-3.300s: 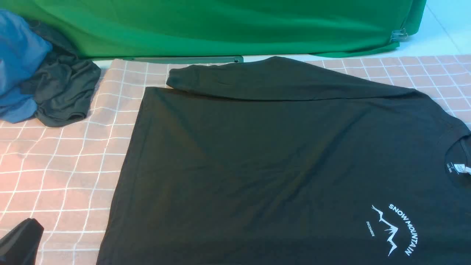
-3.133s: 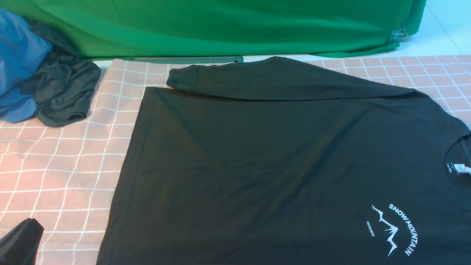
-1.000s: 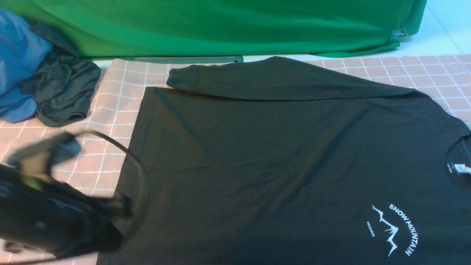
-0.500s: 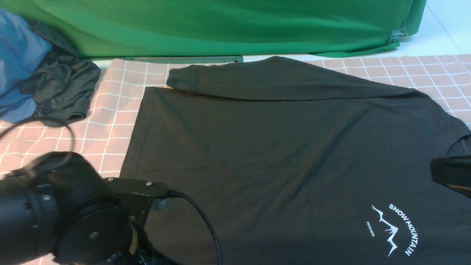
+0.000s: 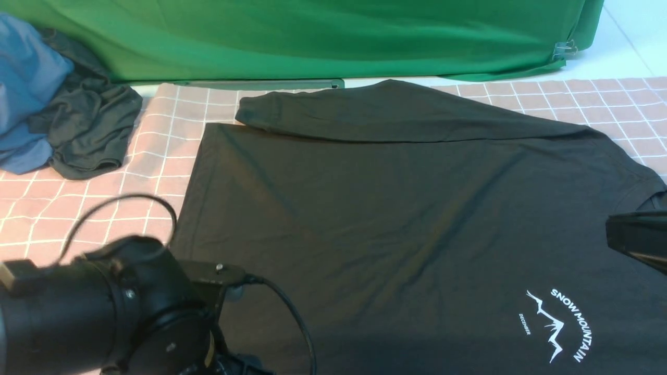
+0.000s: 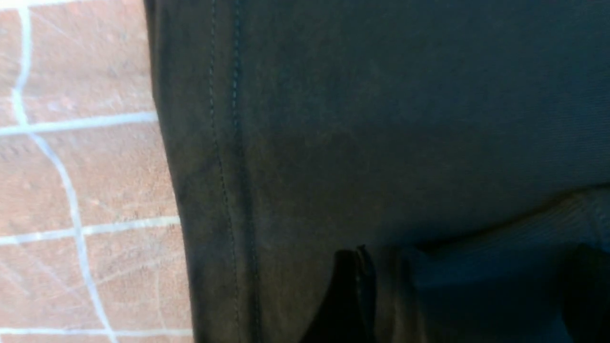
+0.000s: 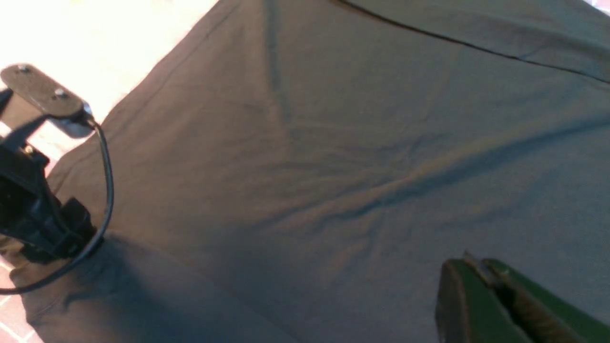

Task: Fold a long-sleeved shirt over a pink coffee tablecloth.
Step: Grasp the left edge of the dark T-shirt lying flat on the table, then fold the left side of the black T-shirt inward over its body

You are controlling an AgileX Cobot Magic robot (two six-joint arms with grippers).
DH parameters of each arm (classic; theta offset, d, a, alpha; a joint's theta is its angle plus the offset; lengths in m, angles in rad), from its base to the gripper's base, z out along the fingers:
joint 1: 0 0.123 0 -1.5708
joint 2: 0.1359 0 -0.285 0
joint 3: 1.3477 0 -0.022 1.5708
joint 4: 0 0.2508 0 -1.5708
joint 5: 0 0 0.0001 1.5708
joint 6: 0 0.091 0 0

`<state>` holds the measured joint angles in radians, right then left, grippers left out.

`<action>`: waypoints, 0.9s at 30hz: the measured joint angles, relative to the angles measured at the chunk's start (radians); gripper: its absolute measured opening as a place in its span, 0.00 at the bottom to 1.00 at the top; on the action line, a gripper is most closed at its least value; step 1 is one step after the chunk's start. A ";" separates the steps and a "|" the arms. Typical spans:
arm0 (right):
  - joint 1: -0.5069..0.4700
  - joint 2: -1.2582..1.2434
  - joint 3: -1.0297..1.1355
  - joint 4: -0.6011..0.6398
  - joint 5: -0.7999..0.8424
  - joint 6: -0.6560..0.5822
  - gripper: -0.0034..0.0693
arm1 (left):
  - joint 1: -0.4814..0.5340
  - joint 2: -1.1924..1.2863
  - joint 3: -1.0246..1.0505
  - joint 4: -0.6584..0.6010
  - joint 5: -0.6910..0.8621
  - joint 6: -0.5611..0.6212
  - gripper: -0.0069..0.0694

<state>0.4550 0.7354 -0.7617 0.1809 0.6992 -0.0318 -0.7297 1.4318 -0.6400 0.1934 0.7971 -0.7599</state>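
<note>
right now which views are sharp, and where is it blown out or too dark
Front view: even light, sharp, the print on the long-sleeved shirt readable, only the left arm soft. Left wrist view: very close and dim, the hem stitching shows but the left gripper melts into shadow. Right wrist view: the pink coffee tablecloth is washed out near white, the right gripper blurred.

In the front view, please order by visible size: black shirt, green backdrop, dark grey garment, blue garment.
long-sleeved shirt, largest
green backdrop
dark grey garment and blue garment: about alike; the blue one is cut off by the frame
</note>
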 joint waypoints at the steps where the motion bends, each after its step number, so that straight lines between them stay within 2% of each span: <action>1: 0.000 0.000 0.000 0.000 -0.001 0.000 0.11 | 0.000 0.001 0.018 0.008 -0.022 -0.018 0.82; 5: 0.000 0.000 0.000 0.000 -0.003 0.000 0.11 | 0.000 0.001 0.039 0.007 -0.079 -0.050 0.81; 7: 0.000 0.000 0.000 0.001 -0.006 0.000 0.11 | 0.000 0.001 0.040 0.000 -0.092 -0.055 0.77; 9: 0.000 0.000 0.000 0.001 -0.009 0.000 0.11 | 0.000 0.001 0.047 -0.012 -0.125 -0.064 0.62; 10: 0.000 0.000 0.000 0.001 -0.009 0.000 0.11 | 0.000 0.001 0.049 -0.012 -0.125 -0.064 0.61; 11: 0.000 0.000 0.000 0.003 -0.009 0.000 0.11 | 0.000 0.001 0.051 -0.018 -0.128 -0.064 0.55; 12: 0.000 0.000 0.000 0.004 -0.009 0.000 0.11 | 0.000 0.001 0.055 -0.026 -0.129 -0.053 0.42; 13: 0.000 0.000 0.000 0.005 -0.009 0.000 0.11 | 0.000 0.001 0.055 -0.027 -0.128 -0.050 0.40; 14: 0.000 0.000 0.000 0.005 -0.009 0.000 0.11 | 0.000 -0.001 0.056 -0.038 -0.127 -0.031 0.24; 15: 0.000 0.000 0.000 0.005 -0.009 0.000 0.11 | 0.000 -0.001 0.056 -0.039 -0.126 -0.024 0.23; 16: 0.000 0.000 0.000 0.005 -0.009 0.000 0.11 | 0.000 -0.003 0.056 -0.045 -0.125 -0.009 0.17; 19: 0.000 0.000 0.000 0.005 -0.009 0.000 0.11 | 0.000 -0.017 0.056 -0.055 -0.117 0.008 0.15; 27: 0.000 0.000 0.000 0.007 -0.009 0.000 0.12 | 0.000 -0.200 -0.049 -0.078 0.097 0.010 0.15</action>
<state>0.4550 0.7354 -0.7617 0.1875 0.6899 -0.0318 -0.7297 1.2320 -0.6892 0.1152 0.8946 -0.7495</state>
